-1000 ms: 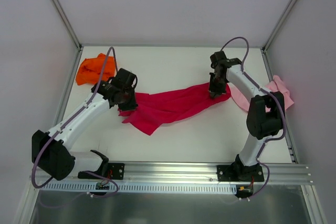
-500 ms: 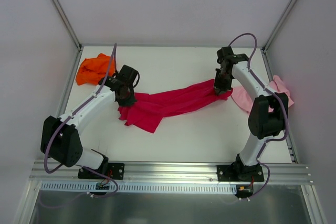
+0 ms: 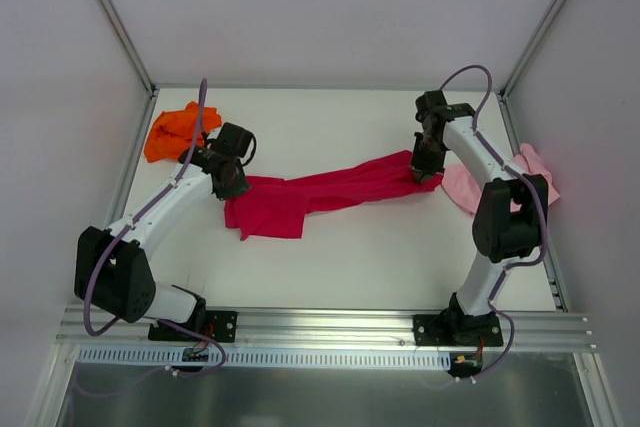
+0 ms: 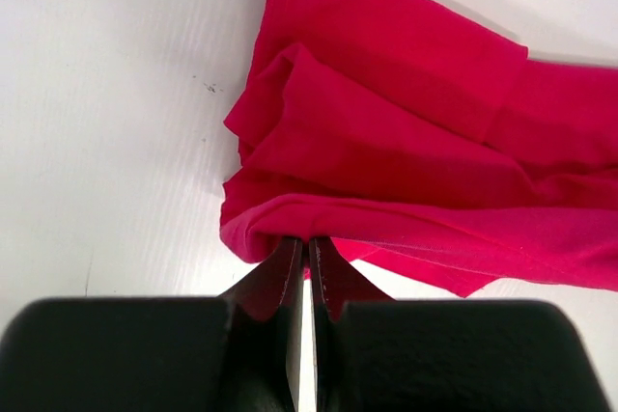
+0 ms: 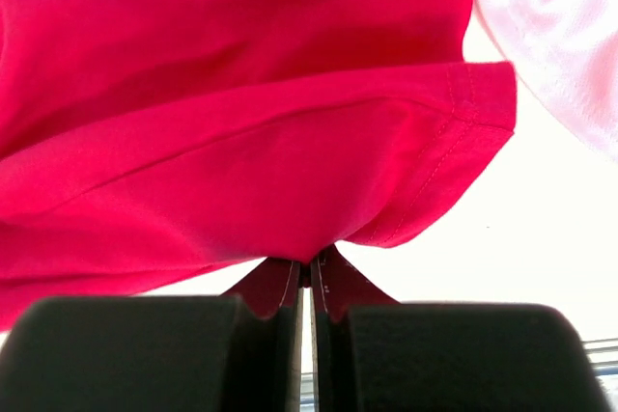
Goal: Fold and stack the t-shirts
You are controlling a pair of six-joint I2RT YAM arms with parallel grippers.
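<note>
Left of the crimson t-shirt (image 3: 330, 187), only overhead shows the orange t-shirt (image 3: 170, 135)

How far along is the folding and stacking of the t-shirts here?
Done: nothing yet; no shirt is folded and there is no stack. In hand: the red t-shirt is held stretched between the left gripper and the right gripper, each shut on one end. To do: the orange t-shirt lies crumpled far left, the pink t-shirt crumpled at the right edge; all three need folding and stacking.
</note>
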